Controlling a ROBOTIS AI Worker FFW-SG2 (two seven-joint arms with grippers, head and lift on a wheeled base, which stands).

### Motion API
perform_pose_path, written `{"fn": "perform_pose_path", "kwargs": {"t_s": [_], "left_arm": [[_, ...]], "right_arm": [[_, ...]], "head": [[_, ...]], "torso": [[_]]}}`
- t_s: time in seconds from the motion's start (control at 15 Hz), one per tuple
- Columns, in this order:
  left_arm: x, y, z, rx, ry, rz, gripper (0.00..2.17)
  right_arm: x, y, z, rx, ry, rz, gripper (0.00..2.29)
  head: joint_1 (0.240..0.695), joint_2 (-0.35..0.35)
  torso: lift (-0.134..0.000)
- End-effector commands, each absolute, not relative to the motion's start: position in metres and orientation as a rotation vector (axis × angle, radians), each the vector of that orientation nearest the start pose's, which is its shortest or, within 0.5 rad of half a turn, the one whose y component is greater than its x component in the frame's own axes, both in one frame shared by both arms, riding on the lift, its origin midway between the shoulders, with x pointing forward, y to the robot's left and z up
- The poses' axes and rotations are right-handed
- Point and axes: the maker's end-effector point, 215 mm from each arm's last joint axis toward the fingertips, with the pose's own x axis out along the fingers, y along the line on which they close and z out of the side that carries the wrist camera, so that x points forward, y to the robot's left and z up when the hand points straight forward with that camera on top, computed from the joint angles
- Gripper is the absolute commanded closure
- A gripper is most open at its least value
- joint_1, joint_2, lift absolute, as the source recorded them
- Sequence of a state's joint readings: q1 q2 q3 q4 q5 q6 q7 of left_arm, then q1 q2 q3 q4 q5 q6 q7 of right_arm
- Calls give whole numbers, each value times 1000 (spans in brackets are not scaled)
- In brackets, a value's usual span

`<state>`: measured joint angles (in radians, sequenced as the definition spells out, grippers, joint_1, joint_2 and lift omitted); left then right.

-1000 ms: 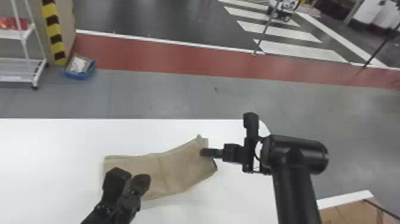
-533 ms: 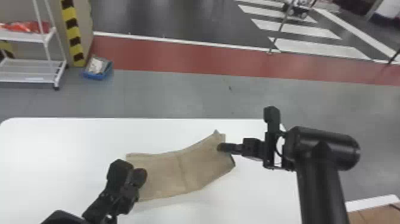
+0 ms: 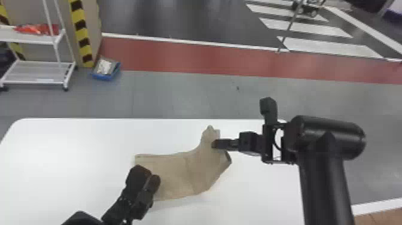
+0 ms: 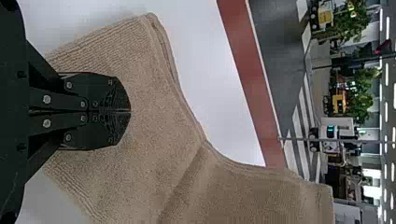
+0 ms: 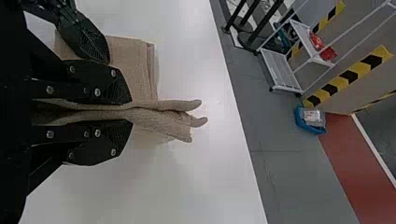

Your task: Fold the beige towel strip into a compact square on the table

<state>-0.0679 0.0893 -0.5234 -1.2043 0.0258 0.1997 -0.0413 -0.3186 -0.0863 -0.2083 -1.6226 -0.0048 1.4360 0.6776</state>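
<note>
The towel strip (image 3: 176, 170) is beige, soft and a bit fuzzy, and it lies on the smooth white table (image 3: 74, 140). It is long and bent, with a crease across its middle. Thin ribs like tiny lines run near one end, and its edge has more than one layer.

The left gripper (image 3: 148, 176) is over one end of the towel strip. Its two flat black fingers are closed tight together. The right gripper (image 3: 216, 144) is at the other end, squeezing a bunch of cloth between its fingers.

The left gripper hides a piece of cloth, so I can't tell how that piece lies or if the fingers touch it. The near end of the table is cut off in the head view.

The left wrist view shows the little ribs close up, with the left gripper (image 4: 130, 111) above them. The right wrist view shows two round cloth folds poking out past the tips of the right gripper (image 5: 130, 112), like small tongues. The head view shows the whole bend.
</note>
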Motion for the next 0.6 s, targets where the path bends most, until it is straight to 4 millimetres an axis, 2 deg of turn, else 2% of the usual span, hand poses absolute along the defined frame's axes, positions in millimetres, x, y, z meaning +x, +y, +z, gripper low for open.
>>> {"fn": "perform_pose_path", "kwargs": {"t_s": [0.0,0.2,0.4,0.53], "left_arm": [[479,4,-583,203,527,-526,1774],[476,0,-584,192,531,-529,1774],[472,-4,-585,180,532,-534,1774],[472,-5,-583,176,527,-536,1774]], "right_arm": [[530,-186,-435,449,954,451,974],[533,-140,-431,428,944,512,974],[530,-118,-434,375,956,540,974],[528,-107,-449,333,977,546,974]], "head": [[695,-221],[695,-194],[695,-153],[695,-143]], "torso": [[0],[0],[0],[0]]}}
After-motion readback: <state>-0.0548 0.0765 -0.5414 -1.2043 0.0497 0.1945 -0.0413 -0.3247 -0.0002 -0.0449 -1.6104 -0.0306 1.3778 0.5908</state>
